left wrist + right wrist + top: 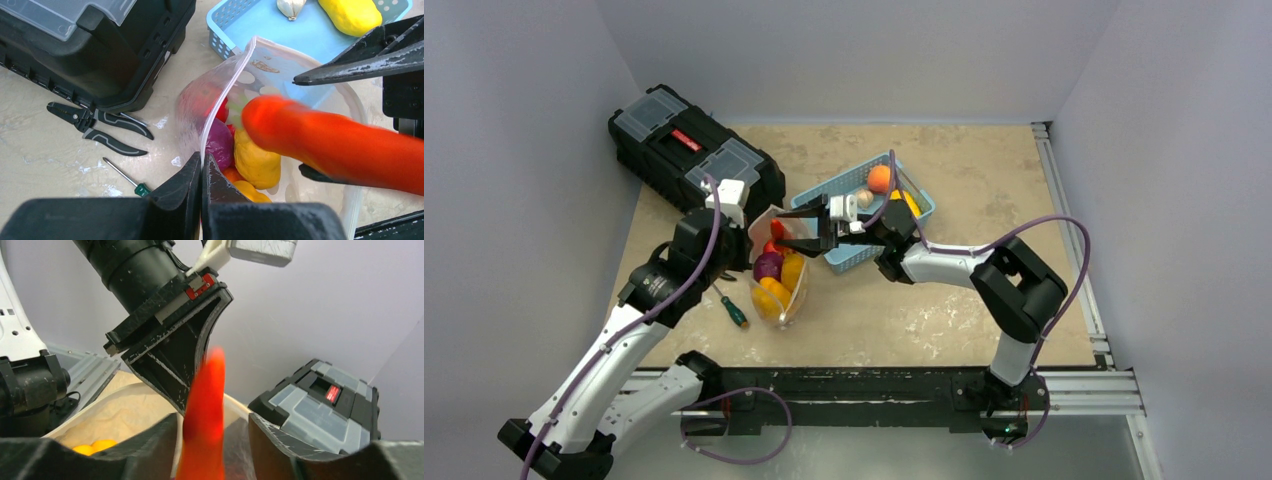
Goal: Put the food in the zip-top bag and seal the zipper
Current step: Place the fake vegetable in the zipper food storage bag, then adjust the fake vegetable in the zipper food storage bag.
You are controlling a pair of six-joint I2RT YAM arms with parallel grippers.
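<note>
The clear zip-top bag [782, 292] stands open on the table, its rim [235, 75] held up. My left gripper [202, 162] is shut on the left edge of that rim, at the zipper strip. Inside lie a purple piece [768, 266], yellow pieces [256, 161] and a red one [200, 100]. My right gripper [785, 230] is open over the bag's mouth. A long orange-red piece [330, 142], blurred, is between its spread jaws [205, 415] with a gap on each side, its tip over the mouth.
The light blue basket [848, 257] stands right of the bag, holding an orange fruit [879, 178], a yellow piece [352, 15] and a pale bulb [290, 7]. A black toolbox [694, 150] is behind, with pliers [100, 127] and a green-handled screwdriver [732, 308] left of the bag.
</note>
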